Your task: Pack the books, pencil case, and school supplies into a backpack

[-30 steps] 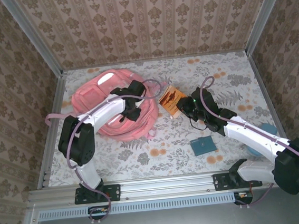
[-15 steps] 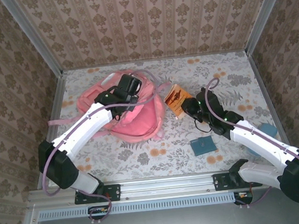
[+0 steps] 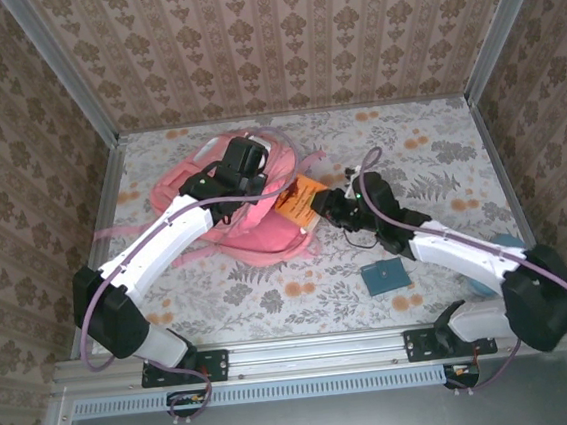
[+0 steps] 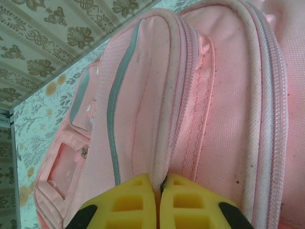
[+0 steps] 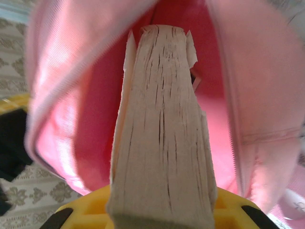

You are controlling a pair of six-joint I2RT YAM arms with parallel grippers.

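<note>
The table [image 3: 429, 158], covered in a pale floral pattern, is carrying three things. The backpack [image 3: 271, 234] is lying at the far side, left of centre, with one pink strap [image 3: 115, 232] trailing across the surface toward the left edge. The small teal book [image 3: 385, 276] is lying flat on the near side, right of centre, well apart from the backpack. The light blue pencil case [image 3: 512, 243] is resting by the right edge, partly hidden.
</note>
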